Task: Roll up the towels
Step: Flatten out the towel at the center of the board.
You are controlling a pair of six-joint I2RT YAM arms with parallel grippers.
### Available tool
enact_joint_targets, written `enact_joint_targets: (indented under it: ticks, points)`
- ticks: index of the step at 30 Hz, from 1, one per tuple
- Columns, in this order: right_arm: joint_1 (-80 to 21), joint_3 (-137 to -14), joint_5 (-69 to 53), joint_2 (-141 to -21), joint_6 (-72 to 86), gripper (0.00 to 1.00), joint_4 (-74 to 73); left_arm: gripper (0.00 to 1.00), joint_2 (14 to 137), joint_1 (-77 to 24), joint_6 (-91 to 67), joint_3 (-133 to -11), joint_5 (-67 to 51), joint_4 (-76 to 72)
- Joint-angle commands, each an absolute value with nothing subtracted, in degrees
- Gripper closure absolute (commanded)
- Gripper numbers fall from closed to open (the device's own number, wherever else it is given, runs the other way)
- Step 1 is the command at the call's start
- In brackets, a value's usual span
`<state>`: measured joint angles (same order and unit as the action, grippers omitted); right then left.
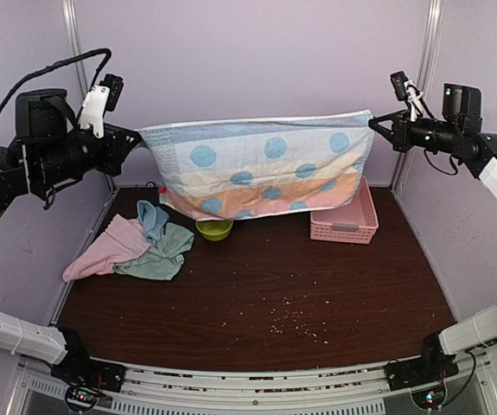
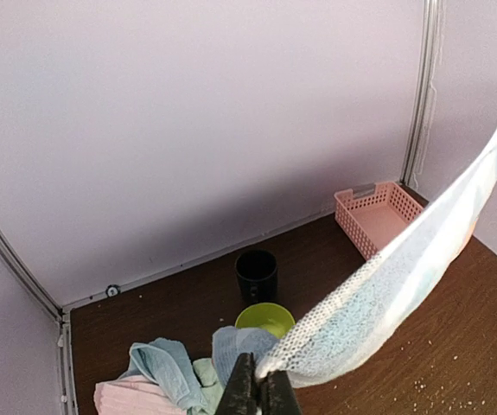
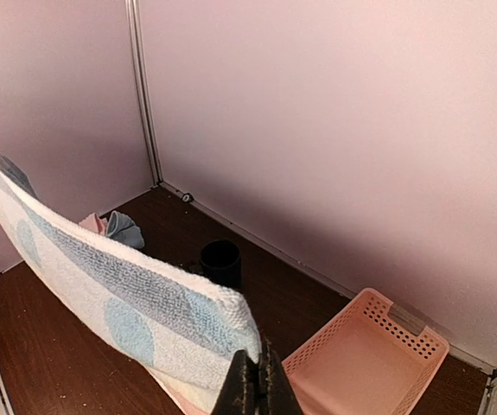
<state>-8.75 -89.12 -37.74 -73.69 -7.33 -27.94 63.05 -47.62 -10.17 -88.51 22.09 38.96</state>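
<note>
Above counter point(image 1: 317, 285), at 12 o'clock: patterned towel point(image 1: 265, 169) stretched taut, left tool point(image 1: 137, 136) and right tool point(image 1: 374, 124) each clenched on a top corner. Risk: a thin pinch may slip, dropping it crumpled.

Soft, even light filled all three views, with no hard glare. The dark table point(image 1: 257, 303) dimmed a little beneath the hanging patterned towel point(image 1: 257, 164). The top view bowed at its edges, curving the front rail point(image 1: 257, 385). Both wrist views looked pinkish, and the left gripper point(image 2: 258, 380) showed dark and slightly soft at the bottom edge.
</note>
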Motion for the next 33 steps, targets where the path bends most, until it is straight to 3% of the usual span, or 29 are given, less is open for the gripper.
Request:
enact_joint_targets:
  ticks: [1, 7, 13, 18, 21, 24, 27, 29, 31, 33]
  points:
    - [-8.35, -83.57, -40.89, -67.85, -6.18, 1.0, -27.27, 1.0, 60.13, -47.2, -9.78, -86.4, 18.95, 43.16]
    - [-8.44, -68.6, -53.43, -55.37, -4.8, 1.0, -25.87, 1.0, 56.62, -48.4, -13.65, -76.79, 2.42, 43.15]
    - [-6.87, -63.94, -64.15, -48.3, -27.32, 1.0, -51.22, 1.0, 46.0, -53.38, -21.86, -66.49, -2.2, 41.92]
    - [-2.62, -60.94, -67.22, -45.67, -26.8, 1.0, -52.69, 1.0, 40.69, -53.44, -28.2, -61.68, 2.96, 39.45]
    - [-2.55, -57.07, -63.44, -47.19, -18.41, 1.0, -44.11, 1.0, 45.38, -53.44, -27.04, -60.35, 6.83, 36.38]
    - [-2.64, -51.83, -52.11, -49.86, -8.36, 1.0, -32.43, 1.0, 55.59, -51.05, -26.85, -60.82, 11.39, 36.91]
    - [-2.72, -48.26, -42.75, -55.22, -8.22, 0.98, -26.57, 1.0, 64.41, -39.94, -27.14, -56.85, 3.02, 32.13]
    - [-2.72, -47.32, -39.04, -61.38, -9.37, 0.84, -24.02, 1.0, 69.03, -34.41, -26.57, -53.78, -1.0, 24.35]
    - [-2.72, -48.63, -34.2, -68.38, -8.96, 0.81, -22.07, 0.93, 74.78, -32.54, -24.68, -55.25, 0.05, 19.88]
    - [-2.58, -52.15, -29.64, -74.69, -6.96, 0.78, -21.83, 0.78, 82.45, -32.14, -23.17, -60.86, 1.56, 20.65]
